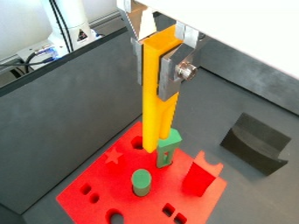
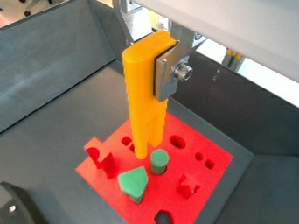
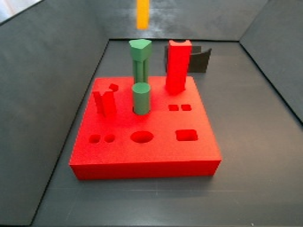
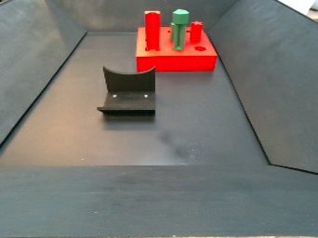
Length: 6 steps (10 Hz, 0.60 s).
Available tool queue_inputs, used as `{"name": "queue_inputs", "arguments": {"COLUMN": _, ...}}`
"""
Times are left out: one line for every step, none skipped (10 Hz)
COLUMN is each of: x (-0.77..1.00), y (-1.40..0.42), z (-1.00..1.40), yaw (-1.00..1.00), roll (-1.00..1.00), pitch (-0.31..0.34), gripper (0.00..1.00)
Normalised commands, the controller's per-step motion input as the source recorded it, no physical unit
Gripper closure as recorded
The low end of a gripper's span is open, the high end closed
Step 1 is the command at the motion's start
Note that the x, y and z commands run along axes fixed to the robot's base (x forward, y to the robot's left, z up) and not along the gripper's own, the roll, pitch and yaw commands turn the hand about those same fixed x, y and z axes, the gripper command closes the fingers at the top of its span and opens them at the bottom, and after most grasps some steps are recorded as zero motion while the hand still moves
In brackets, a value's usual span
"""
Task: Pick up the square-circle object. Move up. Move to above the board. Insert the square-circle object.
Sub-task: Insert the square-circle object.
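My gripper [image 1: 156,77] is shut on the square-circle object [image 1: 159,109], a tall orange-yellow peg held upright by its upper part; both wrist views show this, and the peg [image 2: 145,109] hides the far finger. It hangs well above the red board [image 1: 100,188]. In a side view only the peg's lower end [image 3: 143,12] shows, high over the board [image 3: 142,151], and the gripper is out of frame. Two green pegs [image 3: 140,58] [image 3: 141,97] and two red pegs [image 3: 178,66] [image 3: 106,103] stand in the board. Open holes lie along its front.
The dark fixture [image 4: 126,91] stands on the grey floor apart from the board [image 4: 174,60], and it also shows in a wrist view [image 1: 257,140]. Sloping grey bin walls [image 4: 37,74] enclose the floor on all sides.
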Motion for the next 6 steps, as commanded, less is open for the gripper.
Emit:
{"name": "queue_inputs", "arguments": {"x": 0.0, "y": -0.01, "z": -0.07, "yaw": -0.15, "roll": 0.0, "pitch": 0.0, "gripper": 1.0}}
{"name": "queue_inputs", "arguments": {"x": 0.0, "y": -0.2, "z": -0.08, "yaw": -0.77, "roll": 0.04, "pitch": 0.0, "gripper": 1.0}}
{"name": "queue_inputs", "arguments": {"x": 0.01, "y": -0.25, "z": -0.14, "yaw": -0.9, "roll": 0.0, "pitch": 0.0, "gripper": 1.0}}
{"name": "queue_inputs", "arguments": {"x": 0.03, "y": -0.28, "z": -0.22, "yaw": -0.88, "roll": 0.0, "pitch": -0.013, "gripper": 1.0}}
{"name": "queue_inputs", "arguments": {"x": 0.03, "y": -0.29, "z": -0.23, "yaw": -0.88, "roll": 0.0, "pitch": -0.014, "gripper": 1.0}}
{"name": "queue_inputs", "arguments": {"x": 0.02, "y": -0.29, "z": -0.19, "yaw": -0.9, "roll": 0.0, "pitch": 0.0, "gripper": 1.0}}
